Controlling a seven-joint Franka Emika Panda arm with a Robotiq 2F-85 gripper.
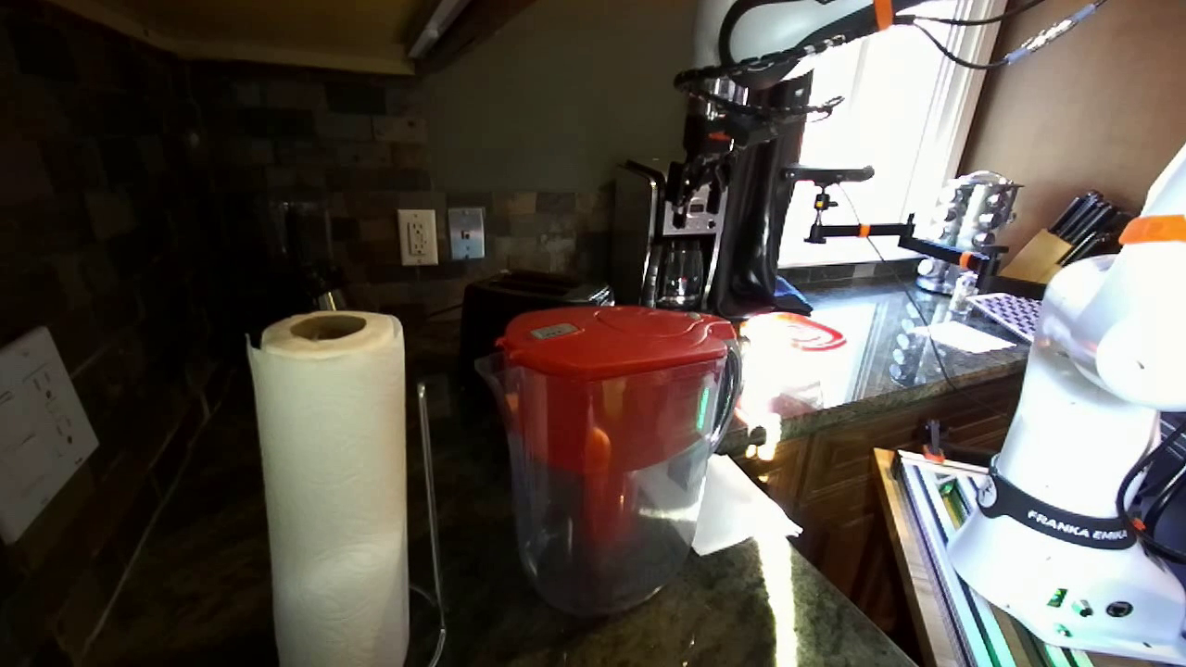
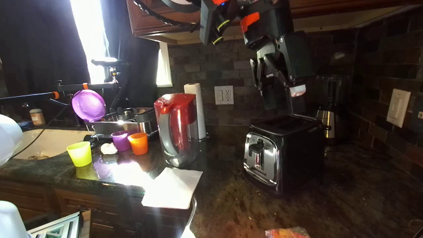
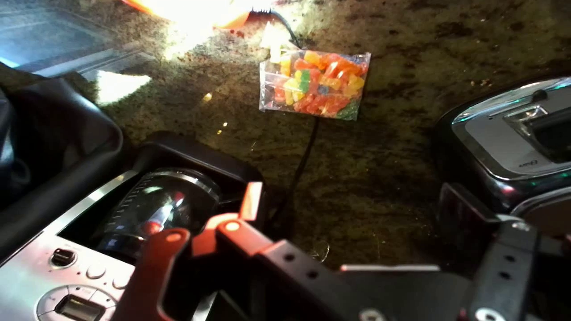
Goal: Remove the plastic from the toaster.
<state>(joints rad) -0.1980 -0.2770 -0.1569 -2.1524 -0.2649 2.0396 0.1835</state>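
The black and silver toaster [image 2: 294, 155] stands on the counter and also shows in an exterior view [image 1: 528, 292] and at the right of the wrist view [image 3: 522, 142]. Its slots look dark. A small clear plastic packet with orange, red and yellow pieces [image 3: 316, 84] lies flat on the counter, apart from the toaster; its edge shows in an exterior view [image 2: 287, 233]. My gripper [image 3: 357, 203] is open with nothing between its fingers. It hangs high over the counter between toaster and coffee maker, and shows in both exterior views [image 2: 280, 96] [image 1: 690, 199].
The coffee maker [image 3: 89, 272] stands close at the left of the wrist view. A red-lidded pitcher [image 2: 178, 132] stands by a paper-towel roll [image 1: 334, 482]. A white sheet [image 2: 173, 188] lies at the counter edge. A blender [image 2: 332, 109] stands behind the toaster.
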